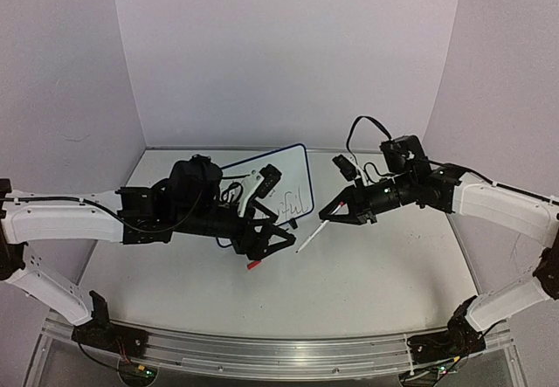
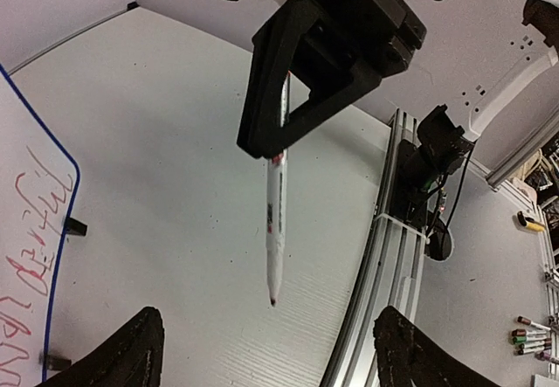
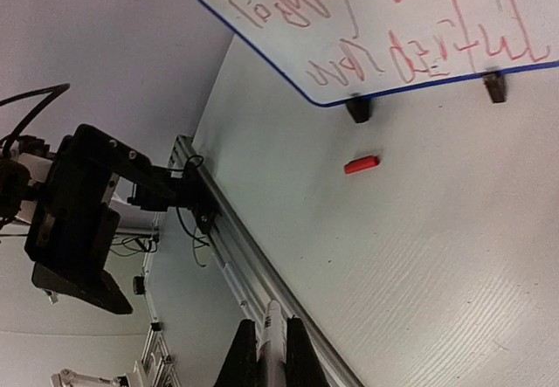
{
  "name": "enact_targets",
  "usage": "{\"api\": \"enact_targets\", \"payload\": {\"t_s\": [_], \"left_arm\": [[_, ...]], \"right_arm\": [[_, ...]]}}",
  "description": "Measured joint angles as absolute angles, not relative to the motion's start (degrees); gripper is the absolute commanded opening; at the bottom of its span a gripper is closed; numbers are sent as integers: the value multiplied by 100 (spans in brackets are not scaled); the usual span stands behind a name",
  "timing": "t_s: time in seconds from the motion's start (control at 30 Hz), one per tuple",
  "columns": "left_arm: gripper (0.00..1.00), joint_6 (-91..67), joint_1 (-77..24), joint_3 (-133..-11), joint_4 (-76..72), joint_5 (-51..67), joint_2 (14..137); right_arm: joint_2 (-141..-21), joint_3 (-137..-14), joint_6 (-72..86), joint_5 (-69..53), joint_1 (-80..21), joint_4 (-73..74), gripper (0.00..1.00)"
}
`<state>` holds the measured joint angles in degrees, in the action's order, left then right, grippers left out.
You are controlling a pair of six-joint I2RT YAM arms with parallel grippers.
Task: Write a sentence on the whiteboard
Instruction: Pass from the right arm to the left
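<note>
A flat white table point(image 1: 376, 300) carries everything. Toward its back middle stands the small white rectangular whiteboard with a thin dark-blue frame point(image 1: 290, 167), propped on two small black feet point(image 3: 356, 107), likely so its face tilts toward the arms for writing. On it runs the scrawly sentence in reddish marker ink point(image 3: 410, 59), in two rows; the words are too rough to read with certainty.

The left gripper point(image 1: 278, 242) hangs just in front of the board's near edge, its jaws spread wide with nothing between them, so it looks free to brace the board or to pick something up.

The right gripper point(image 1: 332, 211) sits near the board's right side, clamped tight on a slim white-barrelled marker pen point(image 2: 275, 230). The pen slants down and away from the board, with its dark tip off the table and well short of the writing, which reads as a pause rather than a stroke.

A small red plastic cap point(image 3: 361, 164) lies loose on the table just in front of the board, near the left gripper, where it can be reached for recapping.
</note>
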<state>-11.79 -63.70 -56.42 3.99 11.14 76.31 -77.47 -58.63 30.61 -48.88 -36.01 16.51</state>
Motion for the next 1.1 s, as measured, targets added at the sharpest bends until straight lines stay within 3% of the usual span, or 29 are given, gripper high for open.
{"api": "enact_targets", "payload": {"t_s": [0.2, 0.27, 0.5, 0.63, 0.8, 0.87, 1.0, 1.1], "left_arm": [[84, -1020, -6372, -5942, 99, 1356, 8160], [78, -978, -6381, -5966, 89, 1378, 8217], [42, -847, -6392, -5983, 99, 1581, 8241], [35, -775, -6447, -6123, 108, 1728, 8364], [0, -725, -6512, -6278, 156, 1837, 8479], [0, -720, -6451, -6296, 274, 1776, 8512], [0, -753, -6484, -6292, 233, 1723, 8536], [0, -816, -6530, -6263, 89, 1594, 8534]], "right_arm": [[-7767, -6289, 3199, -5334, -3953, 1573, 0], [-7806, -6377, 3221, -5400, -4018, 1546, 0], [-8088, -6442, 3240, -5459, -4152, 1551, 0], [-8117, -6508, 3238, -5457, -4156, 1568, 0], [-8117, -6598, 3240, -5459, -4156, 1566, 1], [-8103, -6600, 3197, -5428, -4158, 1678, 12], [-8097, -6600, 3223, -5290, -4180, 1702, 46], [-8049, -6578, 3264, -5028, -4187, 1675, 55]]}}
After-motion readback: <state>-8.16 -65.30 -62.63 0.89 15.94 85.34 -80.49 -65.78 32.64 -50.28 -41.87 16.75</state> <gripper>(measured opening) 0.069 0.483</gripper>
